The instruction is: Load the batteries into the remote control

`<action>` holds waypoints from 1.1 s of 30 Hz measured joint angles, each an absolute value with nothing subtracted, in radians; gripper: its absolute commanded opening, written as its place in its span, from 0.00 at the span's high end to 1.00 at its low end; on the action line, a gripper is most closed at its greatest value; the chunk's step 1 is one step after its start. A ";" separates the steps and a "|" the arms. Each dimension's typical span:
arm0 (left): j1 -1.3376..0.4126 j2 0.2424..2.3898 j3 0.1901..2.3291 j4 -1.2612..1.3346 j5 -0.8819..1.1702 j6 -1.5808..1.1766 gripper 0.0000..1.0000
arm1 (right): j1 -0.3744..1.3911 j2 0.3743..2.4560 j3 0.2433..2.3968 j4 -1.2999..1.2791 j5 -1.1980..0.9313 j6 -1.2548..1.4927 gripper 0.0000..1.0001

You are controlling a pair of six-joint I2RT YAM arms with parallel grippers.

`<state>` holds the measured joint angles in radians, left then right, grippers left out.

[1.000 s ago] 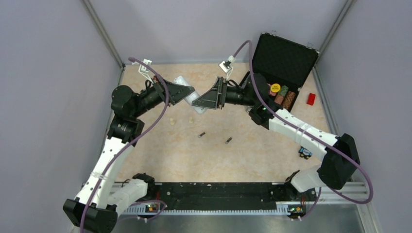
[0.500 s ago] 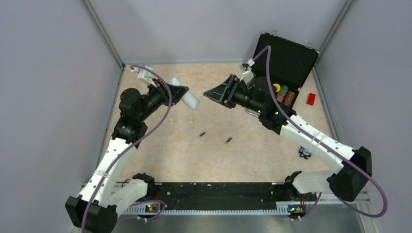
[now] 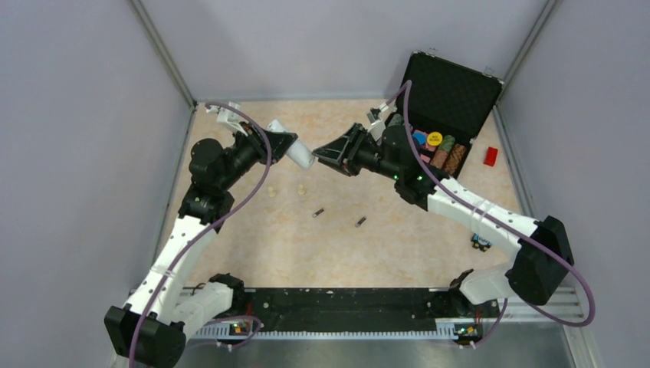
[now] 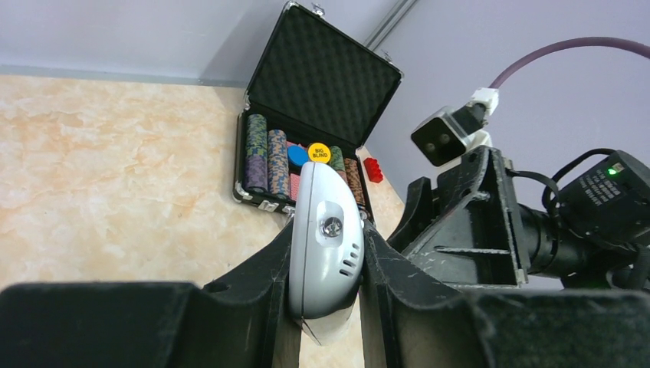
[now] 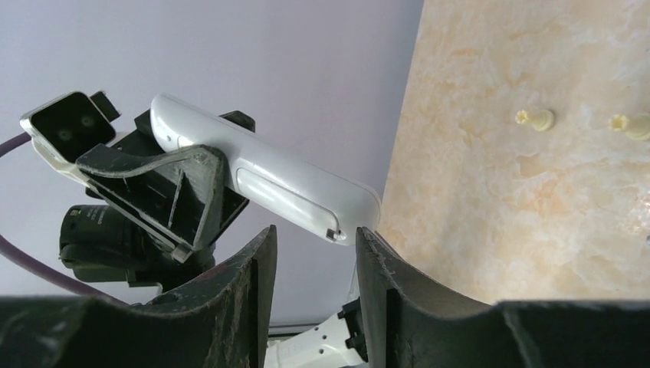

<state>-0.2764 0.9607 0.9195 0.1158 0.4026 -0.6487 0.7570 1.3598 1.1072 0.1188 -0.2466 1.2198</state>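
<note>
The white remote control is clamped between the fingers of my left gripper and held in the air over the back of the table, its free end pointing right. My right gripper faces it from the right. In the right wrist view the remote control slants down so that its rounded end sits right at my right gripper's fingertips, which stand apart with a gap between them. Two small dark batteries lie on the table in front.
Two cream pegs stand on the table below the remote. An open black case with poker chips sits at the back right, a red block beside it. A small blue item lies near the right arm.
My right gripper drew back from the remote, then came in again to its free end, its jaws narrowing. My left gripper lowered and turned the remote, still holding it.
</note>
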 measured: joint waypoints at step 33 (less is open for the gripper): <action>-0.262 1.013 0.912 0.176 0.444 -0.666 1.00 | 0.756 1.447 1.044 0.340 -0.331 1.341 0.68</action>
